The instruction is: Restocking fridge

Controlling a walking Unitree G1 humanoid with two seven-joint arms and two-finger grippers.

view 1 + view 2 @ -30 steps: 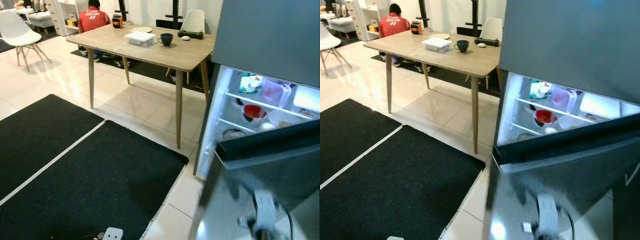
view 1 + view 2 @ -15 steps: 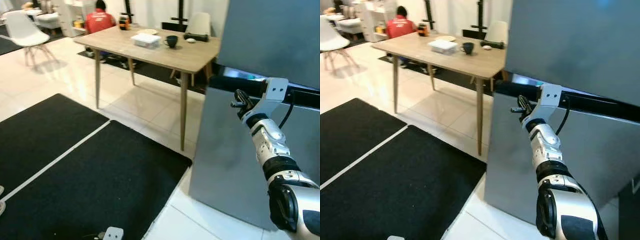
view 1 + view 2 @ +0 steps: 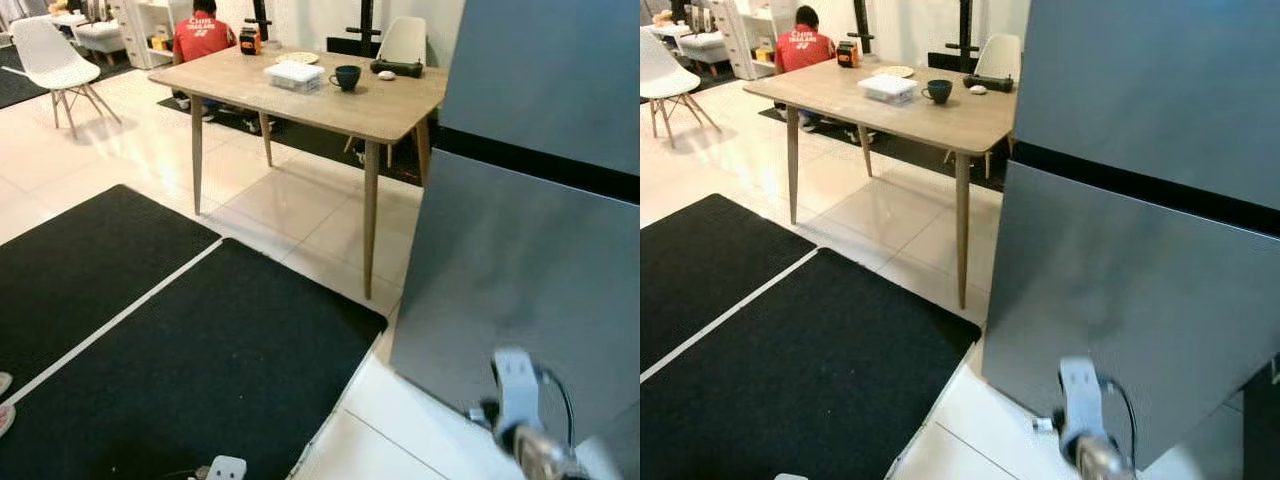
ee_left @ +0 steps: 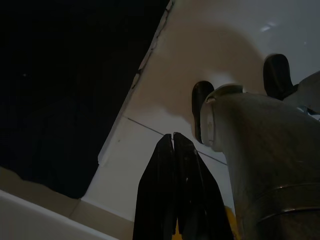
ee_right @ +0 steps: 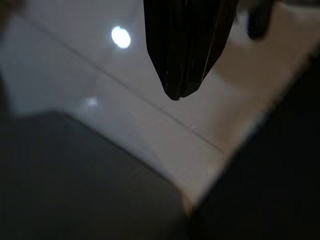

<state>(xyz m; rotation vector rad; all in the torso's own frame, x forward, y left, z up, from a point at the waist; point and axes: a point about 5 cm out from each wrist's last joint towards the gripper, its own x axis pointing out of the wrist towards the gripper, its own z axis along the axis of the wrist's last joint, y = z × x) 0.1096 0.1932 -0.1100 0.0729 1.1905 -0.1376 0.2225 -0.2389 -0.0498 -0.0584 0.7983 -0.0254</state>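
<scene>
The grey fridge [image 3: 527, 270] stands at the right with both doors closed, a dark seam between the upper door [image 3: 548, 70] and the lower one. My right arm [image 3: 517, 412] hangs low in front of the lower door, blurred. In the right wrist view my right gripper [image 5: 176, 95] is shut and empty above the white floor tiles. My left gripper [image 4: 173, 137] is shut too, hanging idle over the floor beside my leg [image 4: 260, 165].
A wooden table [image 3: 390, 108] stands left of the fridge with a clear container [image 3: 294, 75], a dark cup [image 3: 346, 77] and small items. Black mats [image 3: 200, 370] cover the floor before me. A person in red [image 3: 203, 35] sits beyond the table. White chairs [image 3: 55, 60] stand behind.
The fridge's lower door has gone from open and lit to closed. My right arm was up at the door's top edge, then dropped low. The camera shifted slightly.
</scene>
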